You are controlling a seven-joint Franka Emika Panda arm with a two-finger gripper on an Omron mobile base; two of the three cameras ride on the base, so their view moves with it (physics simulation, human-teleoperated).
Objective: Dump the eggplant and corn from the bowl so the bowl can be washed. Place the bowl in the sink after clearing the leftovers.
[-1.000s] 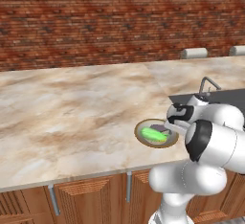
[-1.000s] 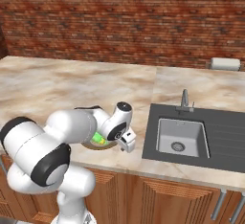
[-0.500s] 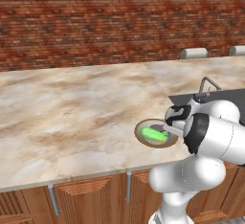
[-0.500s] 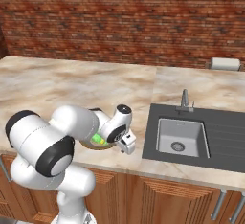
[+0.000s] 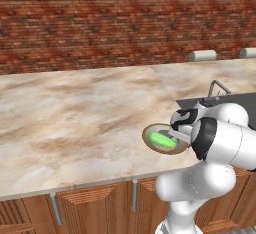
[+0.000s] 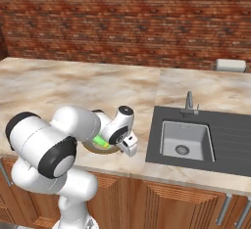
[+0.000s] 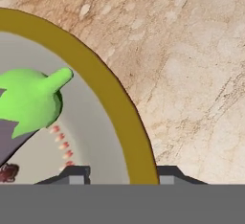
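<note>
We straddle the bowl (image 7: 136, 137) rim, one of our fingers (image 7: 72, 174) either side, grip unclear. Just past them the corn (image 7: 28, 101) lies undumped with the eggplant (image 7: 12, 139); the sink (image 6: 186, 140) waits beyond.

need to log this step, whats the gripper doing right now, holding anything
Gripper: its fingertips straddle the bowl rim, one inside and one outside; whether it has clamped shut cannot be told.

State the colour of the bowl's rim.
Olive-tan, clearest in the hand view on the bowl.
</note>
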